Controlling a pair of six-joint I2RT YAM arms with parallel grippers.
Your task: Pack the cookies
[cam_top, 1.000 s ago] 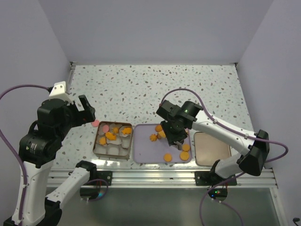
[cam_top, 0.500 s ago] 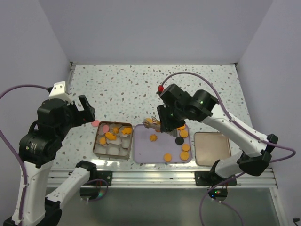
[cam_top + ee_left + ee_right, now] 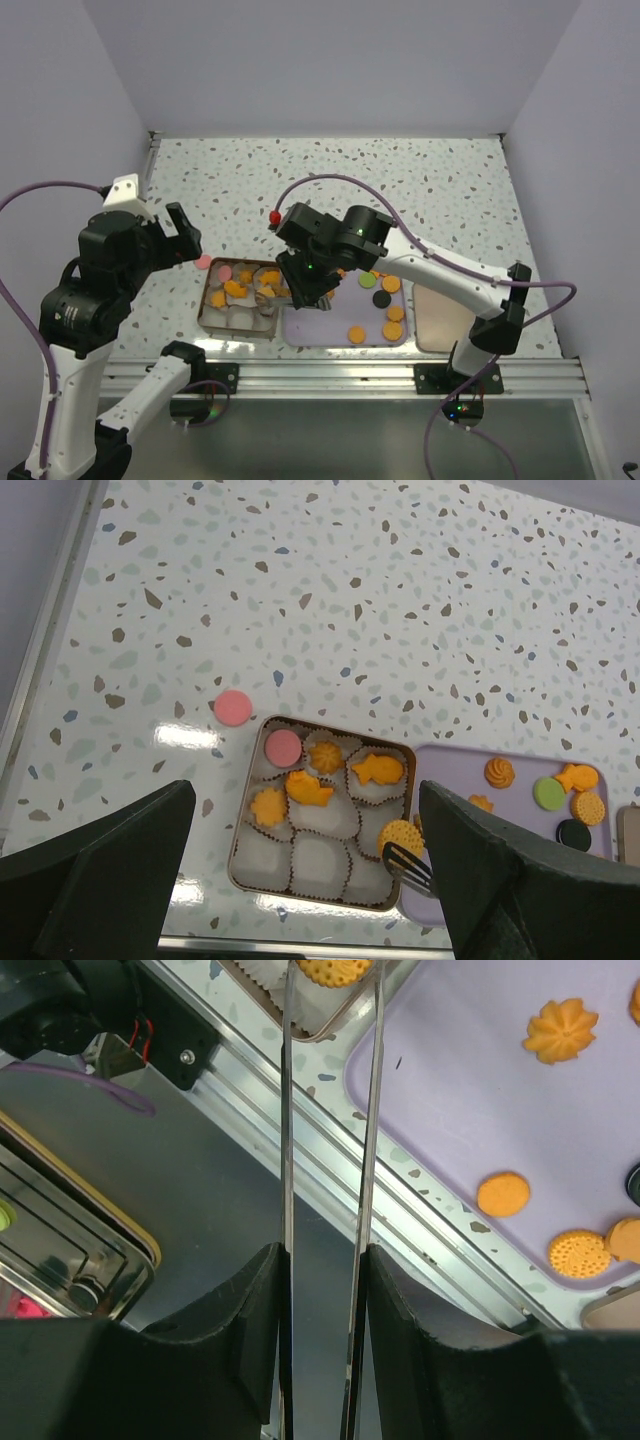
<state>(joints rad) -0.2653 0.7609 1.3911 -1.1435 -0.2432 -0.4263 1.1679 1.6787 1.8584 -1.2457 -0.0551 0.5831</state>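
- Left end effector [image 3: 185, 238] hangs spread wide and empty above the desk [image 3: 300, 580]; best kept clear of the tin.
- A pink cookie [image 3: 232, 707] lies on the desk just beside the tin [image 3: 340, 731].
- Right end effector [image 3: 332, 1000] pinches a round waffle cookie [image 3: 400, 835] over the tin's right side. It should centre it above an empty paper cup [image 3: 320, 860], lower, then release.
- More cookies [image 3: 356, 334] lie on the lavender tray [image 3: 322, 330].

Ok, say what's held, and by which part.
Right fingers clamp metal tongs by their arms; their tips pinch a round orange cookie edgewise. Left fingers: nothing.
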